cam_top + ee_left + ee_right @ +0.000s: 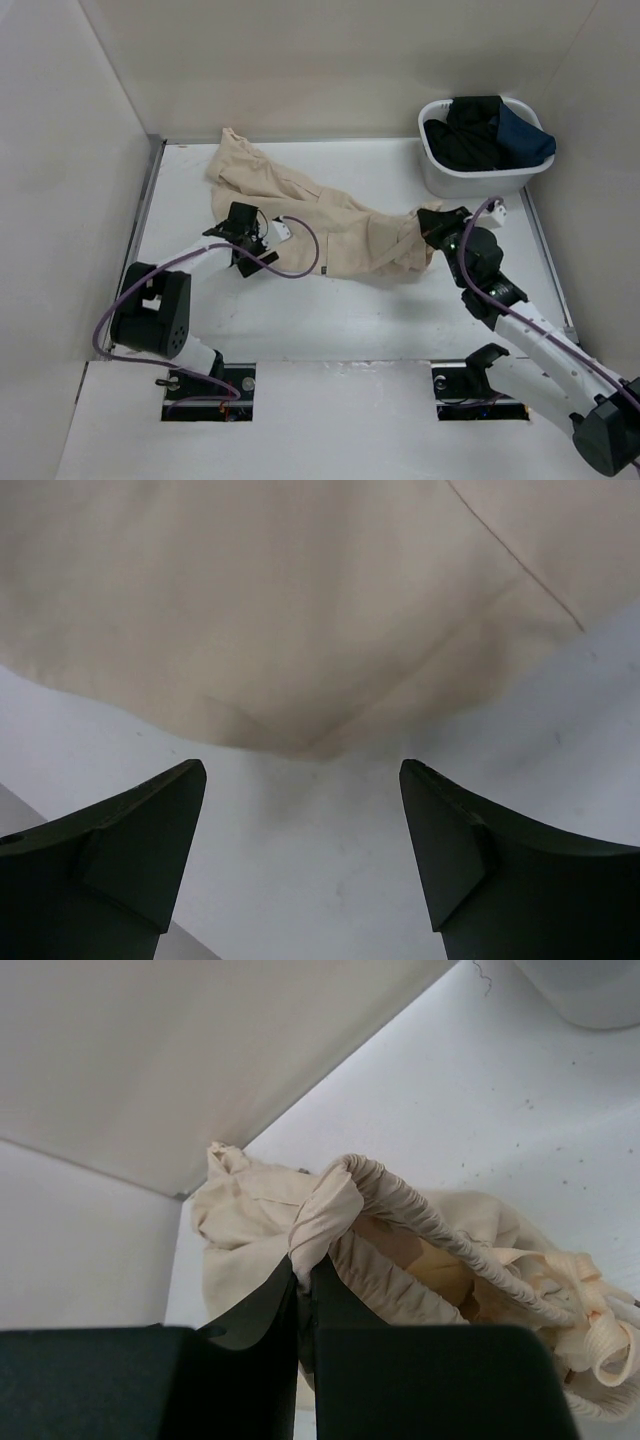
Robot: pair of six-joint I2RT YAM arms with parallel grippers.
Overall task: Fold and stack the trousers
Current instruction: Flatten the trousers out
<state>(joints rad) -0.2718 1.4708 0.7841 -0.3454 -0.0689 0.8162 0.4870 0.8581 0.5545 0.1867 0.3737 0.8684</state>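
- Trousers (330,225) lie long and slanted on the table (350,310). One end is far to the left of the white basket (440,172). The other end is just below it.
- The right gripper (305,1272) is pinched tight on the bunched waistband (400,1200), at the end nearest the basket.
- The left gripper (300,775) is spread wide with nothing in it. It sits far left of the basket, right beside the edge of a trouser leg.
- I think the job now is to grab that leg so the fold can start.
- To do it well, the left gripper should slide forward until the cloth edge is between its fingers, then pinch.
- The right gripper should hold firm, so the cloth does not bunch up.
- The dark clothes (470,130) in the basket should be left alone.
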